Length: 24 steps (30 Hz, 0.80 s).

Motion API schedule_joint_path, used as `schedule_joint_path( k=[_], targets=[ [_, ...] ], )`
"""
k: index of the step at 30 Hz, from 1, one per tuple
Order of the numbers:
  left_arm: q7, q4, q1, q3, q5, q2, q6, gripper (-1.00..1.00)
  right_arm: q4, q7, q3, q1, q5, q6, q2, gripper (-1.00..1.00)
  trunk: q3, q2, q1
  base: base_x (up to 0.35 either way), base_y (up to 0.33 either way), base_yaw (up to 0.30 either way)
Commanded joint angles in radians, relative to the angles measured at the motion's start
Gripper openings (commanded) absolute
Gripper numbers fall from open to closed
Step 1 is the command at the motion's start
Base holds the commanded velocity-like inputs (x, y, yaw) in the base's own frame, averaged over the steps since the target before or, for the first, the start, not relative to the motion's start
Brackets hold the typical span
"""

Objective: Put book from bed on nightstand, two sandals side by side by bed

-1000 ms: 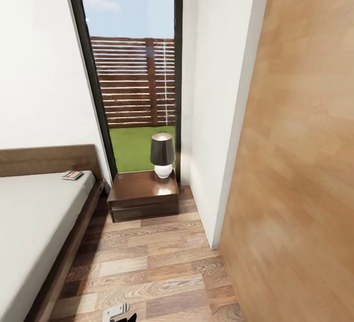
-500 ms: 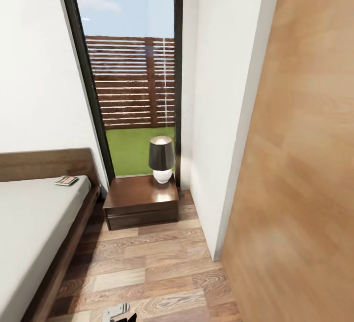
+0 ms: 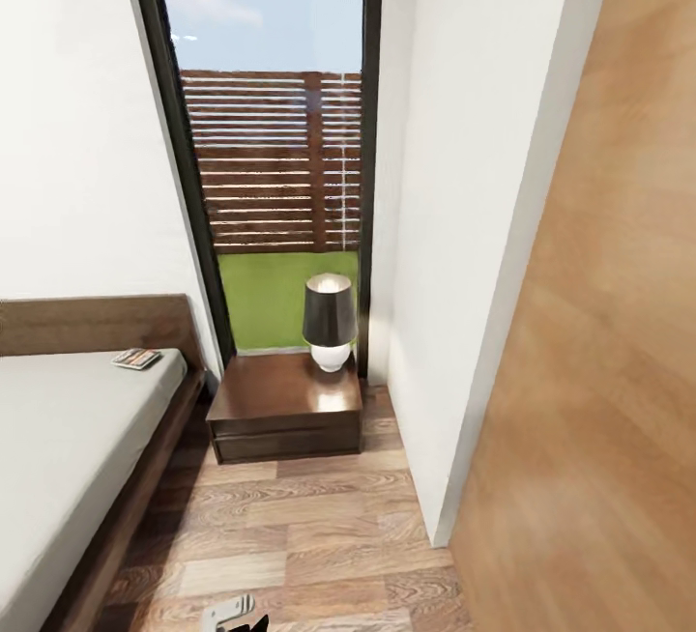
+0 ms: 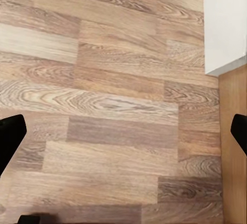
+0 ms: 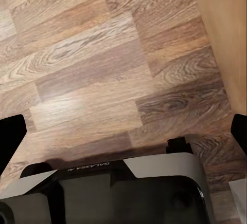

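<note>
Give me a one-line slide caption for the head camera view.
Book lies on the bed near the headboard, beside a nightstand bearing a lamp below a tall window.

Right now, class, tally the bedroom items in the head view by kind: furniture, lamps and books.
Furniture: 2, the dark brown wooden bed and the low dark brown nightstand
Lamps: 1, the black-shaded white-based lamp
Books: 1, the small thin paperback
Total: 4

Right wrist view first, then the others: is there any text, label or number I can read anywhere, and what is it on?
"GALAXEA": small white print, upside down, on the robot's dark base; a character or two beside it is too small to read.
The book on the bed: cover marks too small and blurred to read.
The nightstand and lamp: no text visible.
</note>
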Motion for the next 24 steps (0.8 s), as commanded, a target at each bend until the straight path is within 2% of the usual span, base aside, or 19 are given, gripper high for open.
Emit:
schedule_joint_path(
  k=[1,9,16,24],
  targets=[
    [-0.005,0.001,-0.001,0.008,-0.003,-0.001,-0.002,1.0,0.004,0.007,0.008,-0.002,-0.011,-0.003,0.0,1.0,-0.002,-0.002,0.001,0.274,-0.038,0.203],
    [-0.005,0.001,-0.001,0.008,-0.003,-0.001,-0.002,1.0,0.004,0.004,0.008,-0.002,-0.011,-0.006,0.001,1.0,-0.002,-0.002,0.001,0.245,-0.009,0.249],
    [-0.005,0.001,-0.001,0.008,-0.003,-0.001,-0.002,1.0,0.004,0.004,0.008,-0.002,-0.011,-0.006,0.001,1.0,-0.002,-0.002,0.001,0.176,0.091,0.048],
    [-0.005,0.001,-0.001,0.008,-0.003,-0.001,-0.002,1.0,0.004,0.004,0.008,-0.002,-0.011,-0.006,0.002,1.0,-0.002,-0.002,0.001,0.048,0.031,0.241]
  ],
)
